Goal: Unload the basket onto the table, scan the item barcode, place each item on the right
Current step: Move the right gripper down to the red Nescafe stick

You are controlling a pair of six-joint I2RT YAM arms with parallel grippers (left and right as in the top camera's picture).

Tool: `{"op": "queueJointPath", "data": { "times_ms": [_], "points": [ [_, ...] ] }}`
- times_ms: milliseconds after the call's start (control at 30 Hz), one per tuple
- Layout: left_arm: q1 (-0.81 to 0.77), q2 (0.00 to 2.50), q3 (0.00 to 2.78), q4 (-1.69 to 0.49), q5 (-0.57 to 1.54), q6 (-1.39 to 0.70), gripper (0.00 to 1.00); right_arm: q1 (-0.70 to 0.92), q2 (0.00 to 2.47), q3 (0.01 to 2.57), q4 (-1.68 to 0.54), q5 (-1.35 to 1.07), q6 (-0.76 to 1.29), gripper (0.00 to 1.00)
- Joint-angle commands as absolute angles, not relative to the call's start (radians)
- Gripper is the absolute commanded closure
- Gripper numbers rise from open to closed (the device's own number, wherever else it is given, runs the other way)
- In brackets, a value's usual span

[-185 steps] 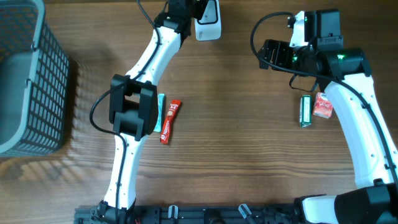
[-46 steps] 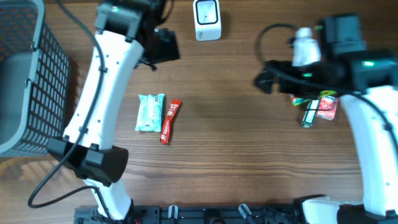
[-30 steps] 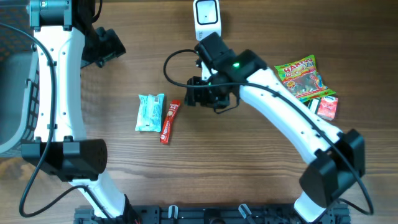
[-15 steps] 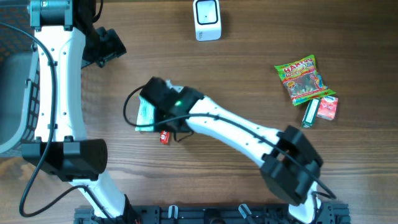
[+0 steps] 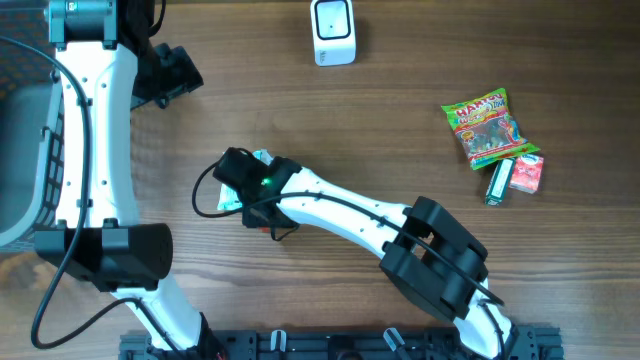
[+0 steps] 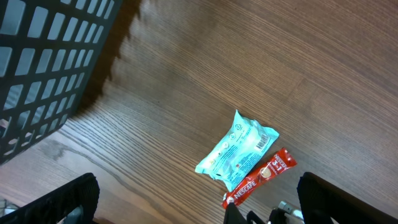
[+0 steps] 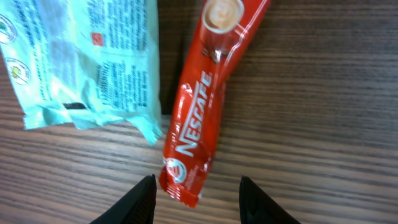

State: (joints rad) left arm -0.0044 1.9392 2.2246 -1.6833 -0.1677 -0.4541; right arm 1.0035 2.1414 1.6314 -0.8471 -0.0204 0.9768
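Right hand (image 7: 196, 186): part-open, empty, straddling end of red Nescafé stick (image 7: 199, 112) beside mint packet (image 7: 87, 62), on counter (image 7: 311, 124). Left hand (image 6: 198, 186): wide open, empty.

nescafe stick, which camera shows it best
Right wrist: the Nescafe stick fills the frame, its label readable. Left wrist shows it small beside the teal packet; overhead, the right arm covers nearly all of it.

Red Nescafé stick sachet (image 7: 196, 124), lying flat and slightly askew, left of centre; white barcode scanner (image 5: 332, 32) at the far edge, well apart.
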Motion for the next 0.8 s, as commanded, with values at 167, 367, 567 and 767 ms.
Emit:
{"op": "queueJointPath", "data": {
  "times_ms": [167,367,567,767],
  "points": [
    [-0.004,1.943,2.223,-1.684,-0.177,-0.450,0.00,1.000,2.175,1.627,-0.825,0.001,1.005,0.56],
    [-0.004,1.943,2.223,-1.684,-0.177,-0.450,0.00,1.000,2.199,1.627,-0.814,0.003,1.006,0.56],
    [-0.004,1.943,2.223,-1.684,-0.177,-0.450,0.00,1.000,2.232,1.627,-0.795,-0.001,1.006,0.58],
    [-0.004,1.943,2.223,-1.684,-0.177,-0.450,0.00,1.000,2.232,1.627,-0.789,0.000,1.006,0.62]
  ]
}}
